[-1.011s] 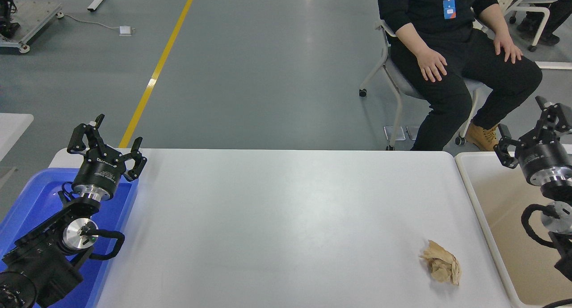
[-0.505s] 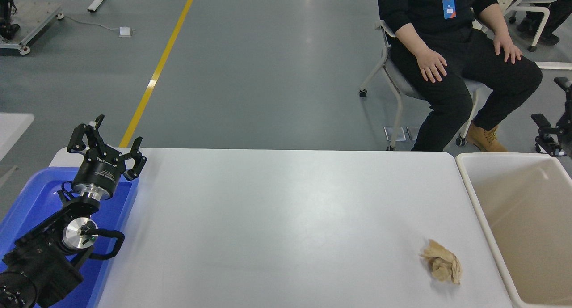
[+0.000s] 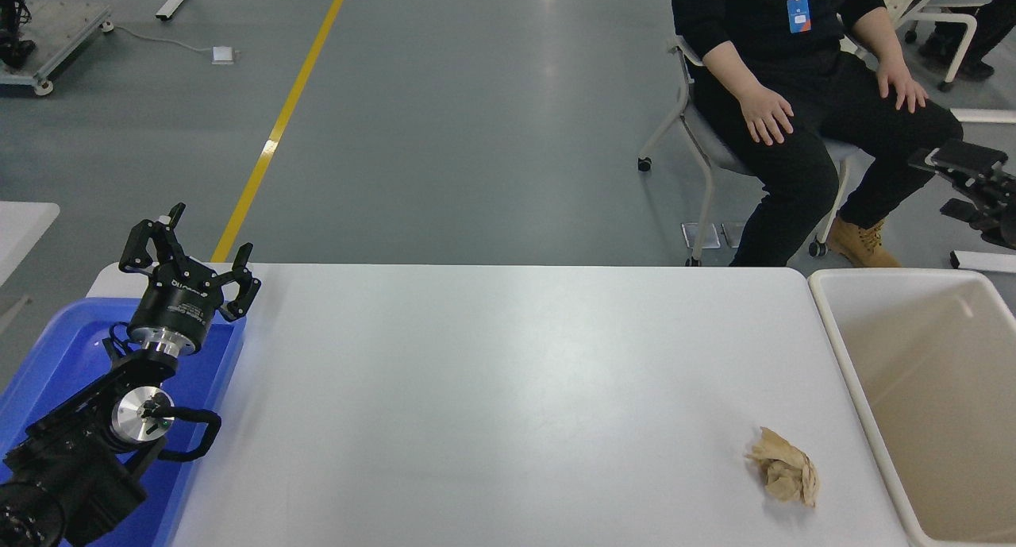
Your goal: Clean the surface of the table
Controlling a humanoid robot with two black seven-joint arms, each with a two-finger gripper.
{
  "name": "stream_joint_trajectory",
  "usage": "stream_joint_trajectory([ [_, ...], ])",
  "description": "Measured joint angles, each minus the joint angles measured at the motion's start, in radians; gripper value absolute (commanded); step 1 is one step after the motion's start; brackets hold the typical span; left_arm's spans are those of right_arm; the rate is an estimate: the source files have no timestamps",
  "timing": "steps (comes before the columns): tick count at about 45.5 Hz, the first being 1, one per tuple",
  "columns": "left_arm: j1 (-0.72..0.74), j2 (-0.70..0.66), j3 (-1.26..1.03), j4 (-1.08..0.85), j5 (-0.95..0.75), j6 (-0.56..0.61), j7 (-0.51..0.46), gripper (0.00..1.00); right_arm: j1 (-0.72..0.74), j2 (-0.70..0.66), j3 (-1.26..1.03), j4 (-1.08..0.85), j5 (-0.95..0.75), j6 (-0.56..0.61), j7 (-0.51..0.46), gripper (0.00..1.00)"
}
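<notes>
The white table surface (image 3: 508,372) fills the lower middle of the head view. A crumpled brown paper ball (image 3: 783,475) lies on it near the front right, close to the bin. My right gripper (image 3: 955,183) is at the far right edge, raised beyond the table's far side and well away from the paper; its fingers stand apart and hold nothing. My left gripper (image 3: 189,244) is parked at the lower left over the blue tray, open and empty.
A beige bin (image 3: 843,356) stands against the table's right edge. A blue tray (image 3: 55,348) sits at the table's left end under the left arm. A person (image 3: 794,94) sits on a chair beyond the far right corner, hands on thighs.
My right arm has swung up and to the right, off the bin, so only its gripper shows at the right edge. The paper ball and left arm have not moved.
</notes>
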State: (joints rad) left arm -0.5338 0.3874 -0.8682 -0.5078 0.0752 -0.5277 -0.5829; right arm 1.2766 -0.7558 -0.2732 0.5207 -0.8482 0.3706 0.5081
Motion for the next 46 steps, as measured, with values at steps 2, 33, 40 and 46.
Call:
stream_joint_trajectory([
  [2,0.000,0.000,0.000,0.000,0.000,0.000,0.000,1.00,0.036,0.003,-0.028,0.038,-0.072,0.000,0.000,1.00],
  [33,0.000,0.000,0.000,0.000,0.000,0.000,0.000,1.00,0.153,0.198,-0.479,0.320,-0.724,-0.007,0.001,1.00],
  [40,0.000,0.000,0.000,0.000,0.000,0.000,0.000,1.00,0.106,0.197,-0.502,0.336,-0.777,-0.015,0.000,1.00],
  [46,0.000,0.000,0.000,0.000,0.000,0.000,0.000,1.00,0.067,0.191,-0.511,0.354,-0.802,-0.024,0.000,1.00],
])
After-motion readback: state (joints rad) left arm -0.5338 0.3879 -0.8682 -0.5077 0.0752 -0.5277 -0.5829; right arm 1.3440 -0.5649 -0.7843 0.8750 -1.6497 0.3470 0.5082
